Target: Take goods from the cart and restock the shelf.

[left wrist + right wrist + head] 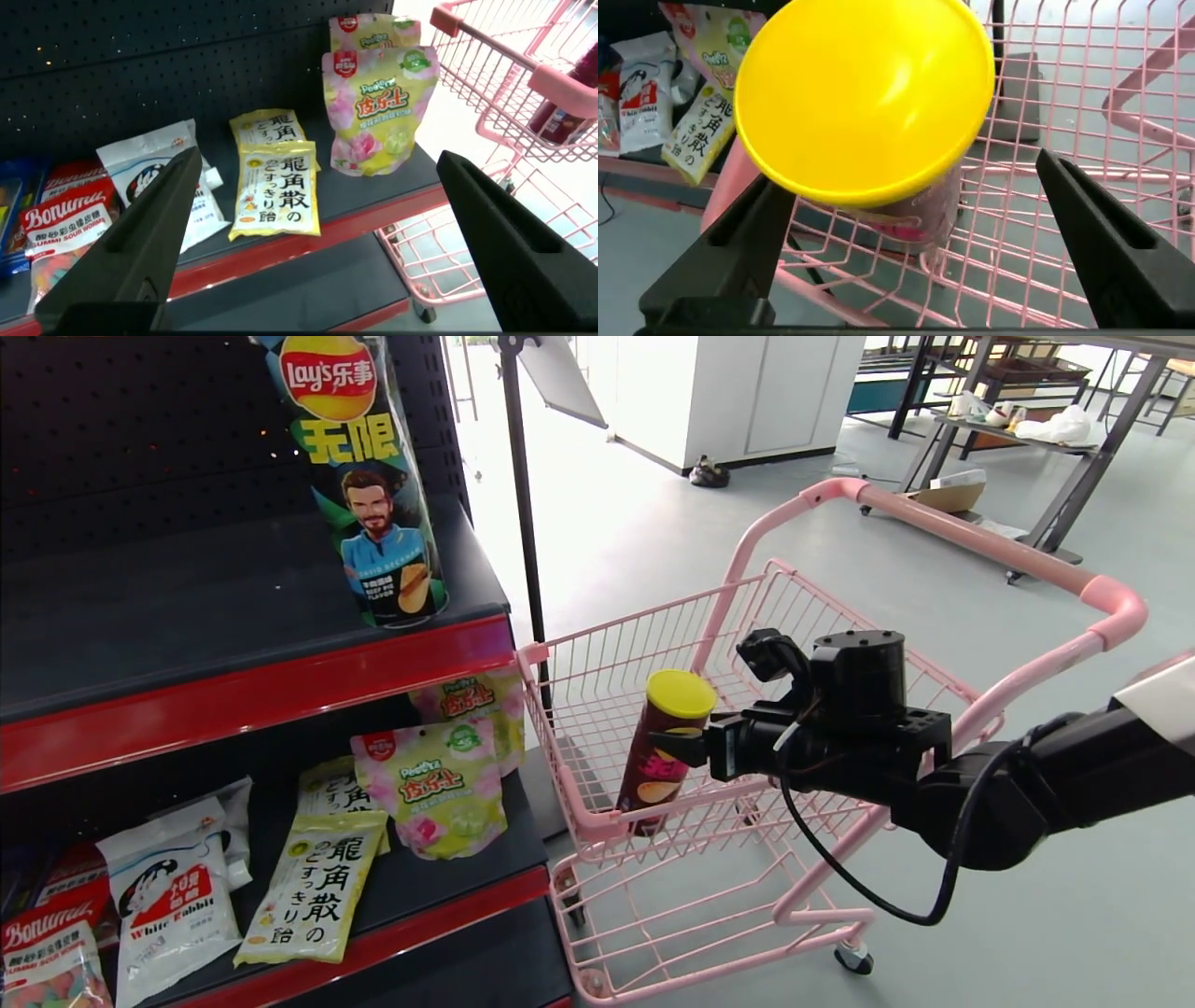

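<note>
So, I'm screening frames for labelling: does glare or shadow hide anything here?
Head view: daylight washes out the floor behind the cart, and the upper shelf is near black at the back. Right wrist view: soft highlight on the yellow lid. Left wrist view: packets evenly lit.

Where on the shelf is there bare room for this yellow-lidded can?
Upper black shelf board: bare everywhere left of the tall green-and-black chip tube. Lower shelf board: crowded with packets; one small bare patch between the pink-and-green pouch, the yellow packet and the red front edge.
</note>
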You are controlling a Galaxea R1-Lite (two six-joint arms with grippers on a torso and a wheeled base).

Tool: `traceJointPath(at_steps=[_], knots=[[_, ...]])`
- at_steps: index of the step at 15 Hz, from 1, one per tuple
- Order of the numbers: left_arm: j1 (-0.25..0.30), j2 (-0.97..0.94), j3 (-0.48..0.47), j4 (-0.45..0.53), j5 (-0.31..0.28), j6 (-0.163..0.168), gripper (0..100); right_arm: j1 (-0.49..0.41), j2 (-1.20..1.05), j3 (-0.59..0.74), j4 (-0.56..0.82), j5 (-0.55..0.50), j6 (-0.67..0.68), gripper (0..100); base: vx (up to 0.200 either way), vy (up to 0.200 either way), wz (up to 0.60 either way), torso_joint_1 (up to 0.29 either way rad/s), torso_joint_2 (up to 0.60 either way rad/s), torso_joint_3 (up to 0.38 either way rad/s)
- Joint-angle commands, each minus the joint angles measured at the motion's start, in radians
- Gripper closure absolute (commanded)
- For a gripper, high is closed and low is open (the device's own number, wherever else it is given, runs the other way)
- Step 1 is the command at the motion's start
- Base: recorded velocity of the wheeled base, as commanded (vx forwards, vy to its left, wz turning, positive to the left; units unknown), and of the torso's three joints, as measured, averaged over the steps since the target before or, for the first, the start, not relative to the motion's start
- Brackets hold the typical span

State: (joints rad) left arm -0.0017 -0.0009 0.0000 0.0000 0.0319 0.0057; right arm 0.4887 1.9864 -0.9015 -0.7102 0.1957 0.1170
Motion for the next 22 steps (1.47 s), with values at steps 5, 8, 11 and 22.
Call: traceJointPath(at_steps=[5,8,11,22], knots=[[0.000,0.001,0.000,0.000,0.000,0.000,0,0.013,0.063,-0.040,0.000,-0.001,0.004,0,0.000,0.000,0.00,0.000,0.00,0.000],[0.000,0.001,0.000,0.000,0.000,0.000,0,0.013,0.077,-0.040,0.000,0.001,0.007,0,0.000,0.000,0.00,0.000,0.00,0.000],[0.000,0.001,0.000,0.000,0.000,0.000,0,0.013,0.092,-0.056,-0.002,0.001,0.007,0,0.000,0.000,0.00,0.000,0.00,0.000],[0.000,0.001,0.000,0.000,0.000,-0.001,0,0.030,0.210,-0.234,-0.012,-0.021,0.021,100,0.000,0.000,0.00,0.000,0.00,0.000]])
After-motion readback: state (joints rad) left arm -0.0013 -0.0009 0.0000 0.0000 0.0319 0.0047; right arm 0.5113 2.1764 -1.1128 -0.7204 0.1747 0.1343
